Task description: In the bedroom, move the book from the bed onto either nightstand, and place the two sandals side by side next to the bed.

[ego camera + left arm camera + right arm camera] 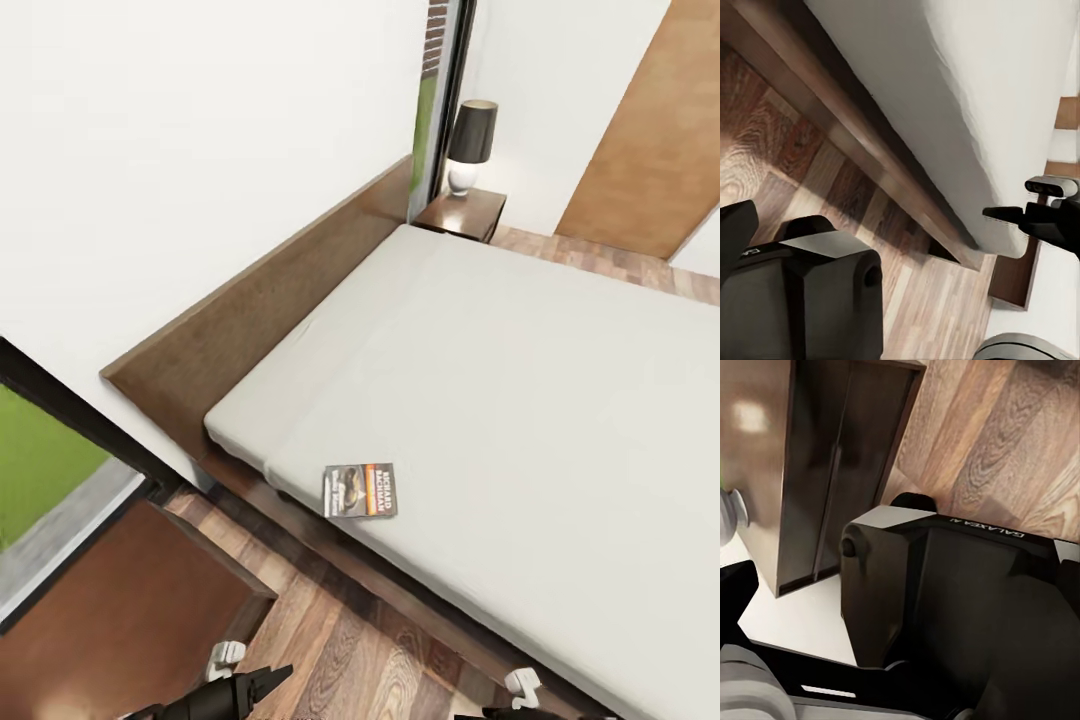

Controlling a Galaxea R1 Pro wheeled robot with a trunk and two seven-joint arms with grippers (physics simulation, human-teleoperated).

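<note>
near the bed's [560, 400] closest edge, the book [360, 490] lies flat on the pale mattress, cover up. 1 nightstand [462, 213] stands at the far end beside the headboard [260, 310], a lamp [470, 145] on top. my left end effector [255, 685] and right end effector [525, 700] hang low over the wood floor [350, 660]; i cannot tell how wide either is.
</note>
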